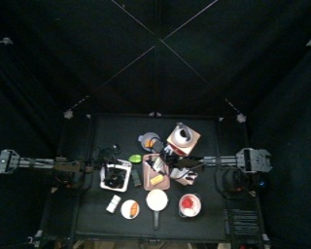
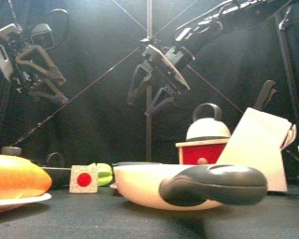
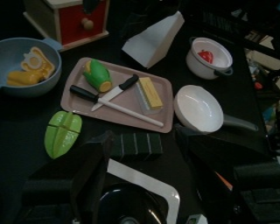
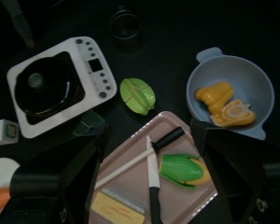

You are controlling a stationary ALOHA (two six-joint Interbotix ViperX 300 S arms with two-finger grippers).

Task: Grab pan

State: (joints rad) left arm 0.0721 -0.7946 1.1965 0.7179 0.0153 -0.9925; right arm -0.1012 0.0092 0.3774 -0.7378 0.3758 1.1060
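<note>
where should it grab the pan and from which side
By the thin dark handle, judging from the shape: the pan's round cream bowl looks too wide for the jaws. In the front view the handle points toward the table's front edge, so coming straight down across it seems best. The left gripper, jaws open, hangs above.

1 small round cream-white pan with dark handle [image 3: 199,107]; 1 grey-blue bowl of yellow pieces [image 3: 17,66]; 1 red-filled white bowl [image 3: 209,56]; 1 pink tray [image 3: 163,85]; 1 black-handled knife [image 3: 108,94]; 1 green star-shaped fruit [image 3: 62,133]; 1 white electric hob [image 4: 59,83].
</note>
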